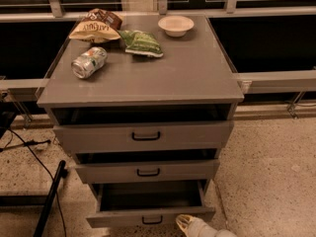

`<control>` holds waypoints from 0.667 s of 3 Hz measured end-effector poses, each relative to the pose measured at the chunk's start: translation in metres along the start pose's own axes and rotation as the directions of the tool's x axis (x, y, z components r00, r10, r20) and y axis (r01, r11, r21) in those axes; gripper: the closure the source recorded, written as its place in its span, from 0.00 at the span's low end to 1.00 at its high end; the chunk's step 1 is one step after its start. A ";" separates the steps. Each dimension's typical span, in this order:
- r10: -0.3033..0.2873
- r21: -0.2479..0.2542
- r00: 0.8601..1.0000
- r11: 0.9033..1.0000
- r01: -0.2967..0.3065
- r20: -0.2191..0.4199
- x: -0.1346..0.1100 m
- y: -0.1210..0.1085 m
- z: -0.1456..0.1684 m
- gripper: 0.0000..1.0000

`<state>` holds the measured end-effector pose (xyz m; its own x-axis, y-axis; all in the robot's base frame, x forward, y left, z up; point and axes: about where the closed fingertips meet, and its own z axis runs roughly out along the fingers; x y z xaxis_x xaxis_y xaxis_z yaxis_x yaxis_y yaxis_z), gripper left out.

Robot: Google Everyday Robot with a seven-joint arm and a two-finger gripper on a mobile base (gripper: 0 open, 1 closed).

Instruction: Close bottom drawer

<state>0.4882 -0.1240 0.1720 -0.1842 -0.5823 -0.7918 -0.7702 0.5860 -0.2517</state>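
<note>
My pincer (191, 224) sits at the lower edge of the camera view, low near the floor, just right of the bottom drawer's black bar handle (152, 220) and close to the drawer front. Only its pale tip and a short length of the arm (217, 232) show, entering from the lower right and pointing left. The pincer is clenched.

The bottom drawer (123, 218) is the lowest of three in the grey cabinet. It stands pulled well out, its dark interior exposed. The middle drawer (113, 172) above it projects less, and the top drawer (98, 137) is also partly open.

The counter (187, 68) carries a can lying on its side (89, 62), a chip bag (96, 27), a green packet (141, 42) and a pale bowl (176, 25).
</note>
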 end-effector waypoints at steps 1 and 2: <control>0.003 0.005 1.000 1.000 -0.003 0.011 -0.005 -0.008 0.015 1.00; 0.010 0.012 1.000 1.000 -0.011 0.020 -0.009 -0.019 0.031 1.00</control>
<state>0.5238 -0.1124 0.1668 -0.1803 -0.5650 -0.8051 -0.7606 0.5991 -0.2501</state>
